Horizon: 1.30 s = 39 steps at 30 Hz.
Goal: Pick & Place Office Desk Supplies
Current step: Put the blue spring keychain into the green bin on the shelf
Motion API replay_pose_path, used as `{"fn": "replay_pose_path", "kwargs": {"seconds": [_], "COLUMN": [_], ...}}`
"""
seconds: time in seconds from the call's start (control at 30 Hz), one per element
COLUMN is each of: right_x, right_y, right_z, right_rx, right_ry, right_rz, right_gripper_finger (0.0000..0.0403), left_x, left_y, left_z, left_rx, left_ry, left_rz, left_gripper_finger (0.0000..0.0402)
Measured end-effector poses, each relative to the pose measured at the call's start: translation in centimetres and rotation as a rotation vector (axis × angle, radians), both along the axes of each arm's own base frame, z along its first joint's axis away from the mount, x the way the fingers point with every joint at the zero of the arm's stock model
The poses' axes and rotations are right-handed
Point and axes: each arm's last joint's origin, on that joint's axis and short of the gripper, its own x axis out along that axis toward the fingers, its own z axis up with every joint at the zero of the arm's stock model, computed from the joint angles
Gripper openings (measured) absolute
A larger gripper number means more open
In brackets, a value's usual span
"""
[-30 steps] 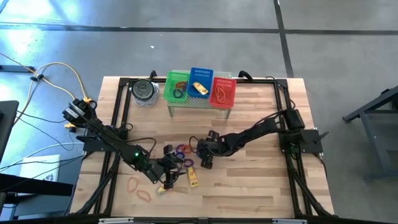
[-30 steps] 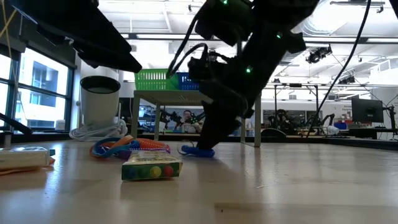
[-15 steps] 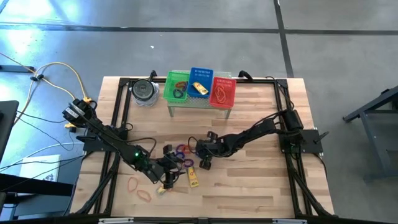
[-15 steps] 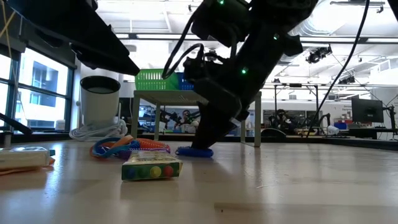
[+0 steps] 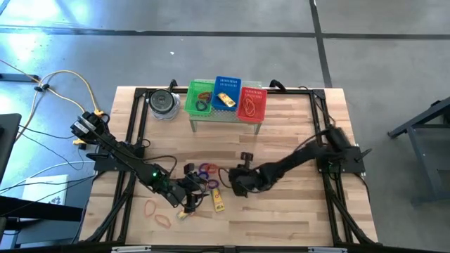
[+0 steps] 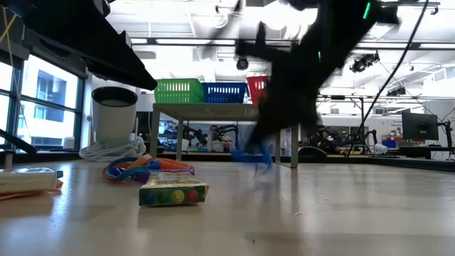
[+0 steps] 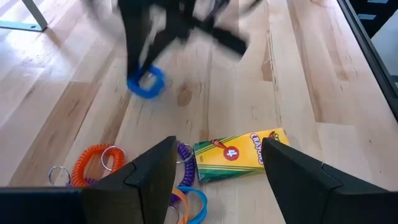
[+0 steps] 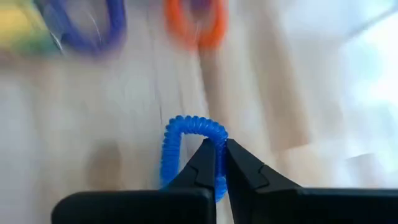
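My right gripper (image 5: 237,185) is shut on a blue coil loop (image 8: 186,146), one of the office desk supplies; the loop also shows in the left wrist view (image 7: 146,82) and, blurred, in the low view (image 6: 259,153). My left gripper (image 7: 217,142) stands open and still above a yellow crayon box (image 7: 239,154) that lies flat on the table. An orange coil with key rings (image 7: 93,163) and purple and blue loops (image 5: 204,169) lie beside the box. Two orange bands (image 5: 156,213) lie near the front left. My right gripper pinches the blue coil loop's rim (image 8: 198,124) between its two fingers. The fingers slant down from the table's right side. The loop hangs below them, just off the table as far as the blurred low view shows.
A green basket (image 5: 200,98), a blue basket (image 5: 227,92) and a red basket (image 5: 252,102) stand on a small raised stand at the far edge, with a round grey tin (image 5: 163,102) to their left. Bare wood lies to the right and front right.
My right gripper has shut on the blue coil loop, turned its wrist and risen a little. The loop, which lay flat on the table, now hangs from the fingers.
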Motion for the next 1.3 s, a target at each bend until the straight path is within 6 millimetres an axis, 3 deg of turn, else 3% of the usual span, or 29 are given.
{"fn": "replay_pose_path", "kwargs": {"seconds": [0.1,0.33,0.53,0.9,1.3], "right_x": [-1.0,-2.4,-2.7,-3.3,-2.5], "right_y": [1.4,4.7,6.5,7.7,7.9], "right_z": [2.6,5.5,6.7,7.1,7.7], "right_rx": [-0.065,-0.226,-0.314,-0.376,-0.355], "right_ry": [-0.092,-0.278,-0.387,-0.422,-0.459], "right_rz": [-0.014,-0.031,-0.03,-0.026,0.015], "right_gripper_finger": [0.0005,0.0004,0.0004,0.0004,0.0003], "left_x": [0.1,1.2,2.6,3.9,4.7], "left_y": [0.1,1.6,1.5,0.6,1.9], "left_z": [0.0,0.6,0.8,0.8,1.3], "left_rx": [0.009,-0.019,0.046,0.146,0.042], "left_ry": [-0.007,-0.091,-0.203,-0.333,-0.381], "left_rz": [0.01,0.162,0.139,0.028,0.067], "left_gripper_finger": [0.0227,0.0227,0.0227,0.0227,0.0227]}}
